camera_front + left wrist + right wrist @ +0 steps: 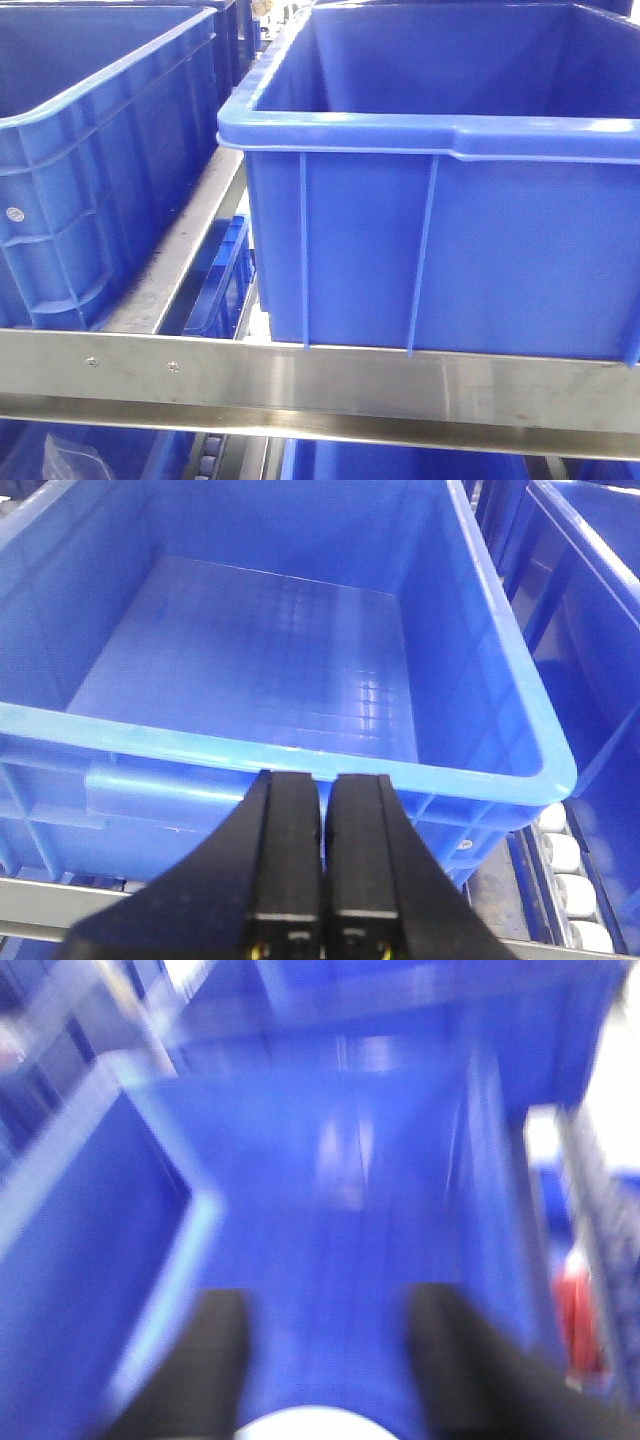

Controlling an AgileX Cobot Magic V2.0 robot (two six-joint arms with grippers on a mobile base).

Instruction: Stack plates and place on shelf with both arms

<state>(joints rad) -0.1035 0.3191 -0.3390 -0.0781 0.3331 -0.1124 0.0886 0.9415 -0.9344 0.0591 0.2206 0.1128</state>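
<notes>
The shelf shows as a brushed steel front rail (320, 385) carrying two big blue crates, one on the left (90, 110) and one on the right (400, 135). No plate shows in the front or left wrist views. My left gripper (326, 777) is shut with its black fingers pressed together and nothing between them, just before the near rim of an empty blue crate (300, 755). The right wrist view is badly blurred. There my right gripper (330, 1295) stands open over a blue crate (340, 1160). A pale round patch (312, 1425) at the bottom edge is too blurred to name.
More blue crates sit on the tier below (400, 465) and behind the rail (215, 285). White rollers (560, 850) run to the right of the left gripper's crate, beside another blue crate (590, 630). A red blur (578, 1330) lies at the right of the right wrist view.
</notes>
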